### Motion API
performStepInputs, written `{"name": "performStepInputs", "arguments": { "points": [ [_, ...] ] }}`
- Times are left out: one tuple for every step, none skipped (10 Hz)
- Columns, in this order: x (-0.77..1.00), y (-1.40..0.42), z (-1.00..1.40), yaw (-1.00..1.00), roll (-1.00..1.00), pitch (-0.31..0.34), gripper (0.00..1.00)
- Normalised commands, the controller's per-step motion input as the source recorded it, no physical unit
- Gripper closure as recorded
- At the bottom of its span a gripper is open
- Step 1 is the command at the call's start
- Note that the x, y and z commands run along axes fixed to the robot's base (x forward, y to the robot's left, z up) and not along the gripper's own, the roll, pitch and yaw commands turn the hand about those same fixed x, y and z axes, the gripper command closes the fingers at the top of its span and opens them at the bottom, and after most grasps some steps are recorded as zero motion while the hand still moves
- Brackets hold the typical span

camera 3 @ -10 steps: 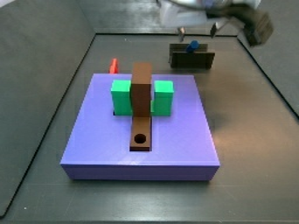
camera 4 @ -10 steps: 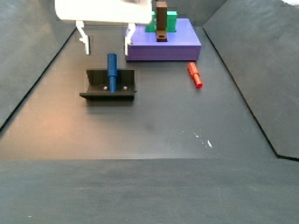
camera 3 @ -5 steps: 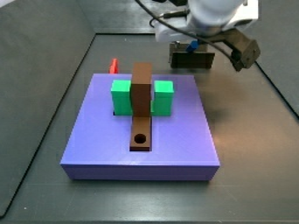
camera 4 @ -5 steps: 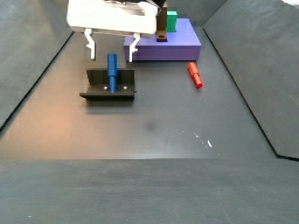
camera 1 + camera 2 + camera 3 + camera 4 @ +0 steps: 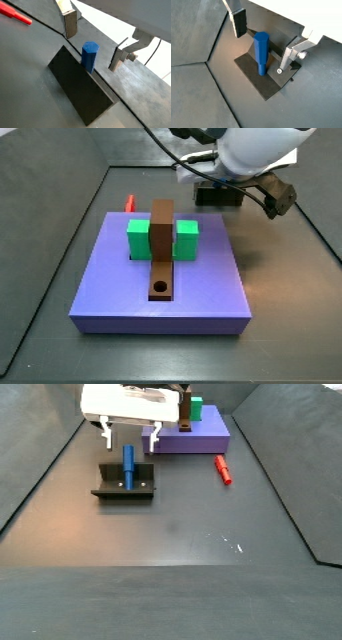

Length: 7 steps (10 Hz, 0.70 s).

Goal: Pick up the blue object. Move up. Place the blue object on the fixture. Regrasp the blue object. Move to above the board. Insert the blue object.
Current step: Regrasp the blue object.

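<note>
The blue object stands upright in the notch of the dark fixture, apart from the board. My gripper hangs right above it, open, one finger on each side of the rod's top with a gap on both sides. Both wrist views show the blue object between the silver fingers, untouched, rising from the fixture. In a side view the robot hand hides most of the rod, and only a bit of its blue and the fixture show behind the board.
The board carries a brown strip with a round hole and two green blocks. A small red piece lies on the floor beside the board. Dark walls close in the work floor.
The gripper has come down over the fixture, so its open fingers now straddle the top of the blue rod. The rod and fixture have not moved.
</note>
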Motion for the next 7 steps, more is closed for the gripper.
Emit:
{"name": "performStepInputs", "arguments": {
  "points": [
    [0.07, -0.07, -0.07, 0.11, 0.11, 0.0, 0.0],
    [0.09, -0.1, -0.1, 0.12, 0.13, 0.0, 0.0],
    [0.08, -0.09, -0.15, 0.12, 0.21, 0.0, 0.0],
    [0.0, -0.03, -0.17, 0.08, 0.27, 0.0, 0.0],
    [0.0, 0.0, -0.14, 0.05, 0.28, 0.0, 0.0],
    [0.0, 0.0, -0.17, 0.1, 0.26, 0.0, 0.0],
    [0.07, 0.0, -0.16, 0.17, 0.21, 0.0, 0.0]
  ]
}}
